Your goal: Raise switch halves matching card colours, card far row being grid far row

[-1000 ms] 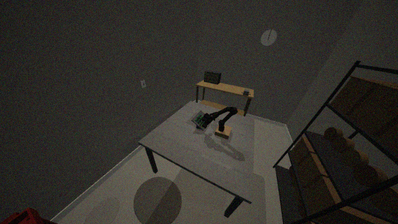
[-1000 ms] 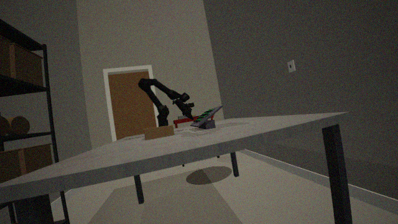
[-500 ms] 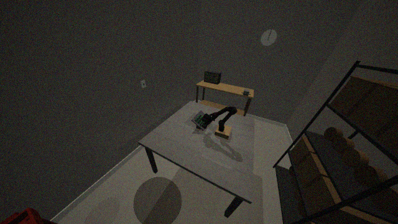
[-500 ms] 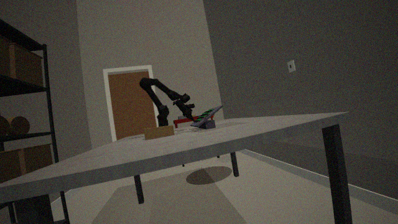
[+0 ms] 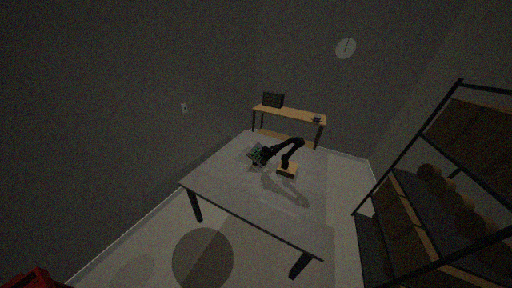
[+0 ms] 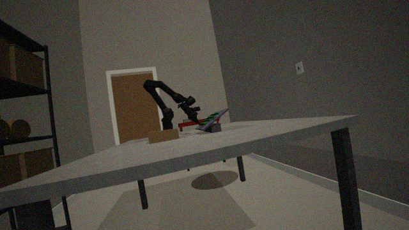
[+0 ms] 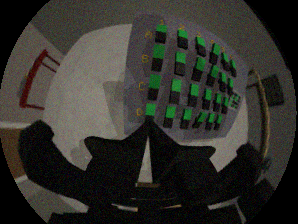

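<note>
Your grey table stood on dark legs in the dim room. On it you had the tilted switch panel on its small grey stand, and near it the tan wooden block that carried the arm's base
</note>
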You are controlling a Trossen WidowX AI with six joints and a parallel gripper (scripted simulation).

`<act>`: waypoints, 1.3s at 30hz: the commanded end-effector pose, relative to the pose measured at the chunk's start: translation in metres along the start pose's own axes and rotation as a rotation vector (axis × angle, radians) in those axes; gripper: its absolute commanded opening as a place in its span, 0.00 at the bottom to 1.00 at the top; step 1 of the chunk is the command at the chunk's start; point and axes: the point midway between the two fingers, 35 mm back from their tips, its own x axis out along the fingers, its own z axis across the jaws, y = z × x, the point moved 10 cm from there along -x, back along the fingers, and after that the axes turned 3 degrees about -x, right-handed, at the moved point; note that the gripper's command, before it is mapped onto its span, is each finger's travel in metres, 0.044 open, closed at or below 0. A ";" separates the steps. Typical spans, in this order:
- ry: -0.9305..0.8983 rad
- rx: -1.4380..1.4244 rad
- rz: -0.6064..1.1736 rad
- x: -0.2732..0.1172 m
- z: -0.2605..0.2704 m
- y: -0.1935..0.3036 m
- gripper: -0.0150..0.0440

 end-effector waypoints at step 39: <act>-0.003 -0.003 0.000 0.006 0.000 0.000 0.25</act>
